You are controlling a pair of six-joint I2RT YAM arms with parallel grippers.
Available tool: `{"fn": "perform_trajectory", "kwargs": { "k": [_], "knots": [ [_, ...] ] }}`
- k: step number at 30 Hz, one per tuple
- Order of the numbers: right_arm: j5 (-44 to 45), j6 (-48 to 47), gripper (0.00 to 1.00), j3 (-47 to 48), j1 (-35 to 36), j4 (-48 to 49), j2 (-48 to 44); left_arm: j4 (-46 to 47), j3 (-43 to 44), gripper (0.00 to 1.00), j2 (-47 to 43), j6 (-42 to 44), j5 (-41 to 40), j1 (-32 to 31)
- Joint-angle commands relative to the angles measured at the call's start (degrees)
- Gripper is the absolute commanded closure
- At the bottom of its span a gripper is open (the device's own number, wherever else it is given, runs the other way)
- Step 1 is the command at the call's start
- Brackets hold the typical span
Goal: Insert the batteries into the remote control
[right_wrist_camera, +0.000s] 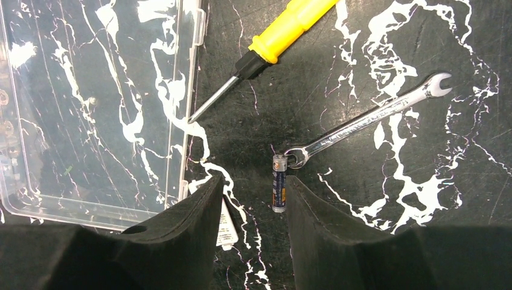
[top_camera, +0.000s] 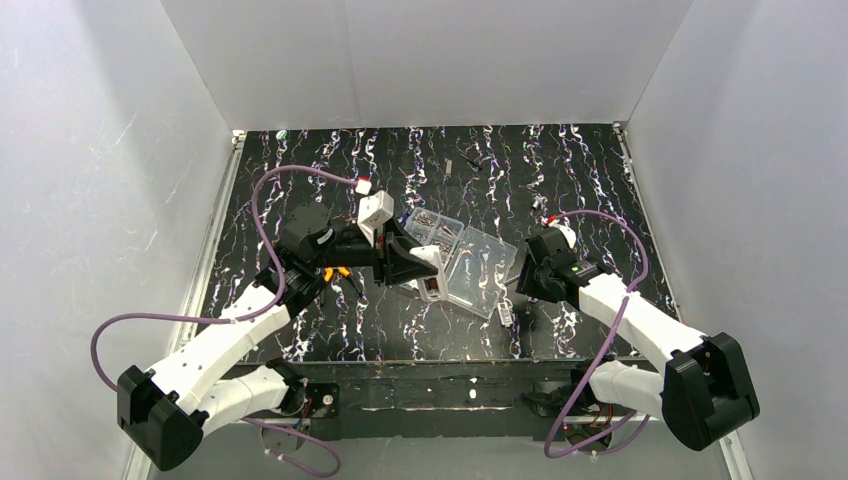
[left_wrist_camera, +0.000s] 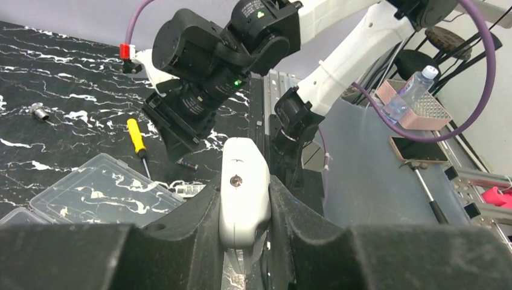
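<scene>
My left gripper [left_wrist_camera: 244, 205] is shut on the white remote control [left_wrist_camera: 243, 181], which stands on end between the fingers with a small screw hole facing the camera. In the top view the left gripper [top_camera: 420, 270] holds the remote [top_camera: 428, 260] over the near left edge of the clear organiser box [top_camera: 470, 262]. My right gripper [right_wrist_camera: 253, 202] is open, low over the table. One battery [right_wrist_camera: 278, 182] lies between its fingers, close to the right finger [right_wrist_camera: 314, 211]. The same battery [left_wrist_camera: 188, 164] shows in the left wrist view under the right gripper [top_camera: 522, 287].
A yellow-handled screwdriver [right_wrist_camera: 284, 30] and a silver wrench [right_wrist_camera: 368, 119] lie beyond the battery; the wrench's ring end touches the battery's tip. The open clear lid [right_wrist_camera: 96, 103] lies left of the right gripper. A small white labelled piece [right_wrist_camera: 226, 228] lies by the left finger.
</scene>
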Motion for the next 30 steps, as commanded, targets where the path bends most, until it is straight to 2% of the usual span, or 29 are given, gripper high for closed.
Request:
{"fn": "perform_trajectory", "kwargs": {
  "k": [1, 5, 10, 15, 21, 30],
  "knots": [
    [0.74, 1.13, 0.5, -0.1, -0.35, 1.18, -0.64, -2.18, 1.99, 1.0, -2.41, 4.39, 0.74, -0.51],
    [0.46, 1.72, 0.53, 0.34, -0.48, 0.86, 0.53, -6.67, 2.65, 1.0, -2.66, 4.84, -1.42, -0.46],
    [0.84, 1.9, 0.61, 2.53, -1.1, -1.29, 3.63, -8.47, 2.7, 1.0, -3.01, 4.32, -2.34, -0.46],
    [0.62, 1.98, 0.62, 3.38, -1.65, -3.61, 4.32, -8.48, 2.39, 1.0, -3.26, 3.83, -3.21, -0.49],
    [-0.48, 2.39, 0.56, 3.56, -2.31, -4.02, 5.41, -8.2, 2.35, 1.0, -2.87, 2.77, -4.05, -0.49],
    [-3.28, 2.17, 0.68, 4.38, -2.94, -4.14, 7.96, -7.41, 2.26, 1.0, -2.03, 0.69, -5.2, -0.46]
  ]
}}
